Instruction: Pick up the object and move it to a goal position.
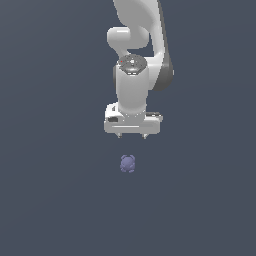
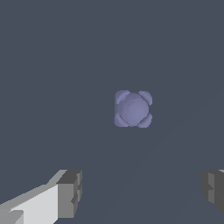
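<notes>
The end effector (image 1: 132,136) hangs with its fingers (image 2: 70,193) spread wide and empty, apart from the knobbly bluish-purple blob (image 1: 128,163) lying on the plain grey floor (image 1: 50,200). Best to centre over the blob, descend straight, then close across its narrow body.

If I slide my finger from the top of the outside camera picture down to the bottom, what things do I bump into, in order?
White robot arm → gripper, fingers spread → bare dark floor → small bluish-purple lumpy blob → more bare floor down to the bottom edge.
</notes>
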You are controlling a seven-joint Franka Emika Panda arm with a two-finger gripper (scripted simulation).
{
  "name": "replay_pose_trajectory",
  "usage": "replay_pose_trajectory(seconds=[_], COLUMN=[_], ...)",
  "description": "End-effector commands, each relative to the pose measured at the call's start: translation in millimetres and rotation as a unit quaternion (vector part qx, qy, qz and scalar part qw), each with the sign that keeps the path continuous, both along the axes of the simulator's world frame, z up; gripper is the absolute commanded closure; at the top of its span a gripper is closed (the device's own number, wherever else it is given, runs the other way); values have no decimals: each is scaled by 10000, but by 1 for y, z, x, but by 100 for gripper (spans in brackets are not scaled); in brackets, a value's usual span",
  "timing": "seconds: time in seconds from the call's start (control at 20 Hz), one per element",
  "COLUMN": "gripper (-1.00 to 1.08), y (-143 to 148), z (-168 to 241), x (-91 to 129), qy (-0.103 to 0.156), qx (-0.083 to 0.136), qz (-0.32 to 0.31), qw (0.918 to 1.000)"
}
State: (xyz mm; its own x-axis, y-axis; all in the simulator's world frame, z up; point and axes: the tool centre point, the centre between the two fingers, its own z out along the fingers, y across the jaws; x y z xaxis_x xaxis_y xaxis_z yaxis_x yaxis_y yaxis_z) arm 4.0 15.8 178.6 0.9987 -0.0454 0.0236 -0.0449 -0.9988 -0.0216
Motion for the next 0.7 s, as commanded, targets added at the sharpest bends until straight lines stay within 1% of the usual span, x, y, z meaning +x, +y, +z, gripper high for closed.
replay_pose_trajectory(seconds=[0.0,0.3,0.65], gripper=[-92,-92,-92], y=[0,-1,-4], z=[1,-3,-24], x=[-1,3,18], qy=[0,4,36], qx=[0,-2,-27], qz=[-1,-14,-62], qw=[10000,10000,10000])
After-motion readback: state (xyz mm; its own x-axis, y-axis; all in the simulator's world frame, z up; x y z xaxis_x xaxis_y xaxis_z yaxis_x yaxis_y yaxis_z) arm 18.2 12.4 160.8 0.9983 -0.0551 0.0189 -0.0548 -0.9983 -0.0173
